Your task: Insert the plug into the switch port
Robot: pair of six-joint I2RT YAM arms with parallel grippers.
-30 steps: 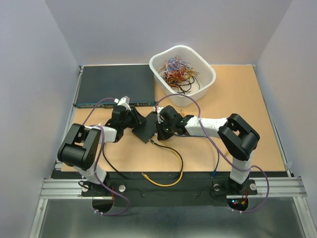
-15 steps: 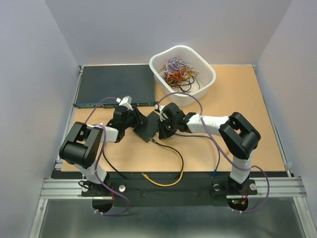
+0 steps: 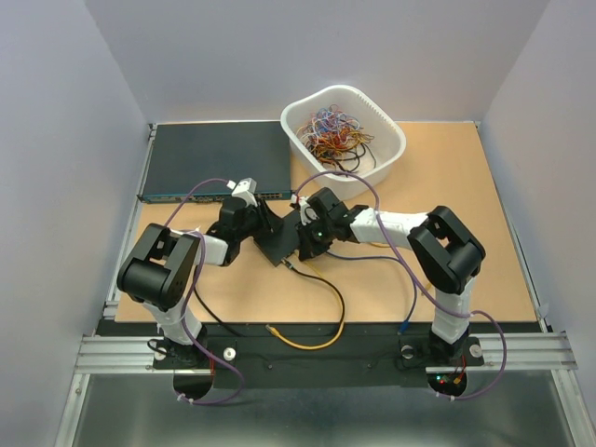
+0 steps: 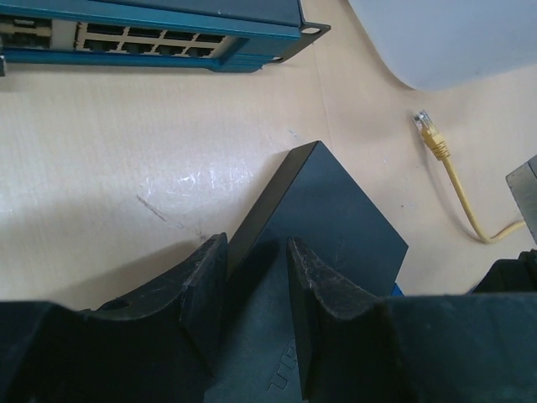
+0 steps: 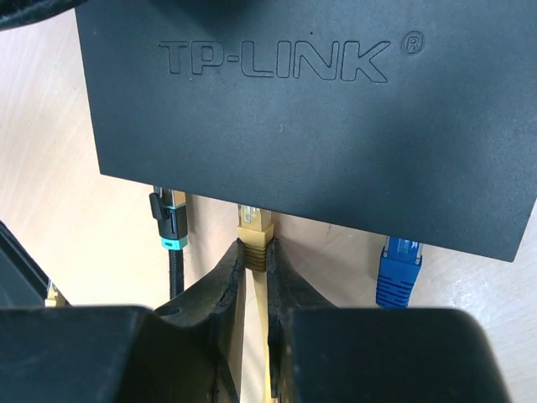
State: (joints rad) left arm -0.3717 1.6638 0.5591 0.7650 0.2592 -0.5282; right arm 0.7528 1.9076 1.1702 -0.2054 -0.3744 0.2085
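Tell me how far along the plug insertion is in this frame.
Done: the left fingers press on the small black box, bracing it. A black plug and a blue plug already sit at its port edge. In hand: the right fingers pinch the yellow plug, whose tip meets that edge between the other two. Left: whether it is fully seated cannot be told, so push home if needed, then release.

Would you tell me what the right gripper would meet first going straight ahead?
The right gripper would likely meet the port edge of the small black switch, its yellow plug leading.
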